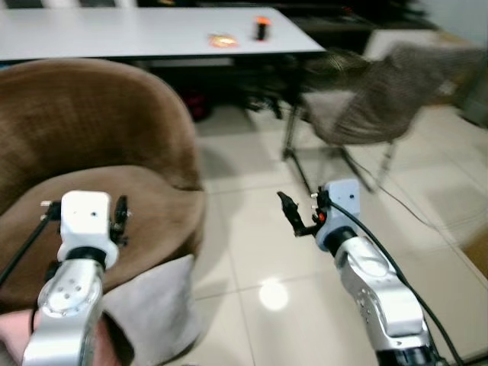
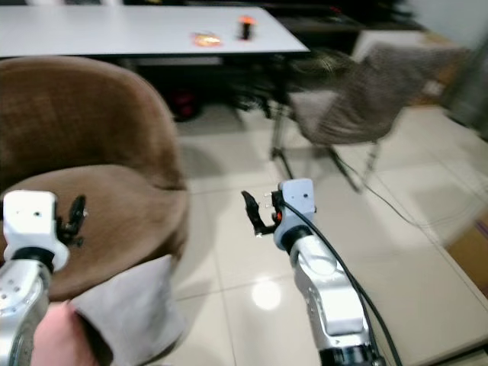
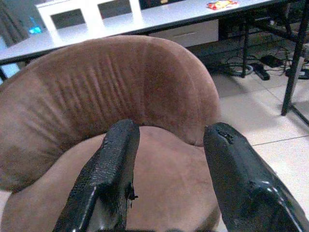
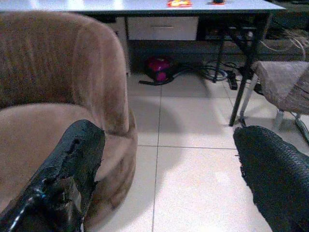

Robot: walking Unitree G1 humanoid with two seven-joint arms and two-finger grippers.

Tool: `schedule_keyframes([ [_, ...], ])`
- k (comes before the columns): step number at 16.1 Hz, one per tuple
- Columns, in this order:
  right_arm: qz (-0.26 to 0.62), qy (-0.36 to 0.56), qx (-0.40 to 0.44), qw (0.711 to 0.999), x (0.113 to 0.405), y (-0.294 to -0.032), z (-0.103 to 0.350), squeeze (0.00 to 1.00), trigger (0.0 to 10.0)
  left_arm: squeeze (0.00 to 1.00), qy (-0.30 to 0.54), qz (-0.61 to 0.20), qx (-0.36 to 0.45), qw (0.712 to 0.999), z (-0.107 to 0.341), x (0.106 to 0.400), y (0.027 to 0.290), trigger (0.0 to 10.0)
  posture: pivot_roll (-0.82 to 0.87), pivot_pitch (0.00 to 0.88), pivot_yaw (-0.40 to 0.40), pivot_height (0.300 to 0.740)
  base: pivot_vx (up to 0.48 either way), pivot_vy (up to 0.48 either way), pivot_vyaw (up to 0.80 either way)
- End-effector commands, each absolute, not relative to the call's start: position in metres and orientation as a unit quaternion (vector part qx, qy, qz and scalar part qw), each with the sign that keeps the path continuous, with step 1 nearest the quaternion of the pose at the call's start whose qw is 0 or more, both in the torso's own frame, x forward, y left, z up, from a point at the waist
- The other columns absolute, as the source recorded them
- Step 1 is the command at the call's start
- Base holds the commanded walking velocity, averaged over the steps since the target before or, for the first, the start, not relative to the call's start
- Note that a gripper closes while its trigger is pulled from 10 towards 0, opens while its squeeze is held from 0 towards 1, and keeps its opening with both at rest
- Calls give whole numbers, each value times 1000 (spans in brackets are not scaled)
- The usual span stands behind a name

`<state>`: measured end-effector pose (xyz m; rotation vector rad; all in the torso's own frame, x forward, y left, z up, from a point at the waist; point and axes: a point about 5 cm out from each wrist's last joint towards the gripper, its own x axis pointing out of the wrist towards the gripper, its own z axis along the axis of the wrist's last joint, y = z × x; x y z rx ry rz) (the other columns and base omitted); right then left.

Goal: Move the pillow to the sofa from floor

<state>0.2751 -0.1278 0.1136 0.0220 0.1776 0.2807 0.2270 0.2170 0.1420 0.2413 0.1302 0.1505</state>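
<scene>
1. Head views: grey pillow (image 1: 156, 305) leans against the brown sofa (image 1: 91, 145) front; white table (image 1: 145, 32) behind, tiled floor (image 1: 252, 259).
2. Left wrist: left gripper (image 3: 169, 159) over the seat, jaws apart.
3. Right wrist: right gripper (image 4: 166, 164) above tiles, jaws wide.

Right end effector (image 4: 166, 181) in foreground, two black textured fingers (image 4: 72, 169) spread wide apart, nothing between them. Brown sofa (image 4: 58, 96) beside one finger, rounded ribbed back, plush seat. Pale tiled floor (image 4: 193, 169) between fingers, dark grout lines. White table (image 4: 145, 6) behind sofa, drawer unit (image 4: 162, 28) underneath, black legs. Orange-red packet (image 4: 179, 3) on table top. Magenta object (image 4: 158, 66) and tangled cables (image 4: 212, 72) on floor beneath table. Grey woven chair (image 4: 282, 84) on metal legs near other finger.
</scene>
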Motion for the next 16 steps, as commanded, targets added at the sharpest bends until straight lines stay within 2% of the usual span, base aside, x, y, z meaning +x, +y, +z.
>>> schedule_keyframes([
  [1, 136, 88, 11, 987, 276, -131, 114, 1000, 10000, 0, 59, 75, 126, 987, 144, 226, 216, 10000, -31, 0, -50, 740, 0, -480, 800],
  [11, 147, 91, 12, 985, 276, -130, 113, 1000, 10000, 0, 60, 78, 107, 989, 142, 219, 213, 10000, -14, 0, -75, 740, 0, 0, 800],
  [16, 136, 92, 15, 986, 277, -131, 112, 1000, 10000, 0, 45, 68, 134, 988, 144, 219, 210, 10000, -13, 0, -75, 740, 0, 0, 800],
])
